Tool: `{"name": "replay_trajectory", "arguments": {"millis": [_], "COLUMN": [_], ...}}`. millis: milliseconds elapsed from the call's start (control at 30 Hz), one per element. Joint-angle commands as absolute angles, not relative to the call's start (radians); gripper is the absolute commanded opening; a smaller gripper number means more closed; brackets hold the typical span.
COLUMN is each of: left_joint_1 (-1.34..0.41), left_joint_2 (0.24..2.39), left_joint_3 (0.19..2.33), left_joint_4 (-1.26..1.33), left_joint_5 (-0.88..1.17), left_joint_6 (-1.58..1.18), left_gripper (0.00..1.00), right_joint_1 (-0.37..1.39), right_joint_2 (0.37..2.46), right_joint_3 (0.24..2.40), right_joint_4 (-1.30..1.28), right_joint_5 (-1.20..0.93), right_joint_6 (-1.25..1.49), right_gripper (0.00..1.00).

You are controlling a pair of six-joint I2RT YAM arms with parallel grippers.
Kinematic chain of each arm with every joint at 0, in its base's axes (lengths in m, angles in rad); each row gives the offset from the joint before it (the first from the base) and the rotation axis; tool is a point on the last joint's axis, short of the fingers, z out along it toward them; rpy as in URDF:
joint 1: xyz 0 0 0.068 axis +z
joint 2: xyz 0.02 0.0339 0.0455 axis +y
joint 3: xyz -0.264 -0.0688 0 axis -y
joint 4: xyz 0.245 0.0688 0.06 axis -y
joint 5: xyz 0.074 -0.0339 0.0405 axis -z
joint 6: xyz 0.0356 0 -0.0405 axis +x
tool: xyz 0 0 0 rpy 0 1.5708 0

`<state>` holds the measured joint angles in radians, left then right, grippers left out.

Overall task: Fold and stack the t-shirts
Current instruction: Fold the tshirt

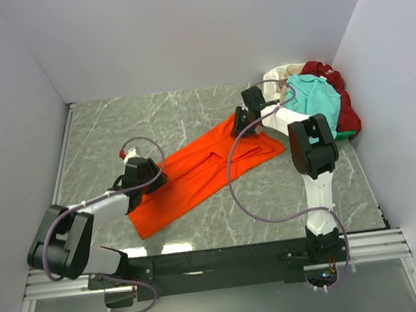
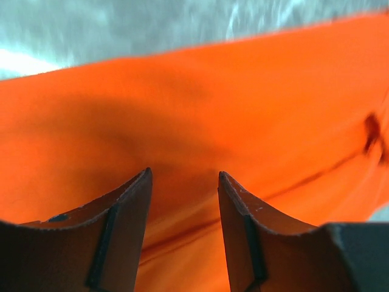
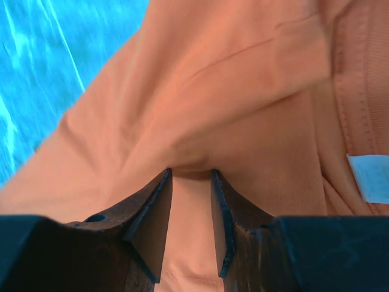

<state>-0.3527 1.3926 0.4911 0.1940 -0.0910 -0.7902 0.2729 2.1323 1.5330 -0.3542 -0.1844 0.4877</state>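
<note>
The bright orange t-shirt (image 1: 196, 179) lies spread in a long diagonal band across the marble table. My left gripper (image 1: 160, 178) is over its near left part. In the left wrist view the gripper (image 2: 184, 176) stands open, with orange cloth (image 2: 213, 91) and a dark fold line behind the gap. My right gripper (image 1: 240, 125) is at the shirt's far right end, near the collar. In the right wrist view the gripper (image 3: 191, 171) is open, its tips pressed against a raised fold of the cloth (image 3: 243, 91). The white neck label (image 3: 368, 176) shows at the right.
Other t-shirts lie piled in the back right corner: cream (image 1: 281, 75), teal (image 1: 315, 94) and dark red (image 1: 344, 108). White walls close in the table (image 1: 152, 117) on three sides. The right arm's purple cable (image 1: 233, 179) loops over the orange shirt.
</note>
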Motion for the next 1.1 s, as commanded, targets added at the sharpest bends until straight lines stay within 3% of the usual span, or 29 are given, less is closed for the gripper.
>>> {"name": "replay_trajectory", "arguments": {"millis": [0,200,333,533,767,1067], "left_joint_1": [-0.390,-0.410,-0.411,-0.417,-0.425,-0.540], "left_joint_2": [1.283,1.141,1.175,1.240,1.236,1.218], "left_joint_3": [0.462,0.477,0.491,0.488,0.479,0.431], "left_joint_4": [0.072,-0.024,-0.041,-0.058,-0.083,-0.126], "left_joint_5": [-0.147,-0.209,-0.226,-0.207,-0.218,-0.229], "left_joint_6": [-0.813,-0.790,-0.772,-0.779,-0.807,-0.926], "left_gripper": [0.54,0.54,0.54,0.54,0.54,0.53], "right_joint_1": [0.255,0.255,0.256,0.267,0.267,0.255], "right_joint_2": [2.198,2.117,1.907,1.792,1.887,2.080], "right_joint_3": [1.643,1.677,1.464,1.246,1.232,1.451], "right_joint_4": [-0.463,-0.439,-0.347,-0.319,-0.336,-0.458], "right_joint_5": [-0.161,-0.163,-0.169,-0.212,-0.219,-0.173], "right_joint_6": [0.434,0.397,0.422,0.454,0.449,0.425], "right_gripper": [0.40,0.38,0.38,0.38,0.38,0.37]}}
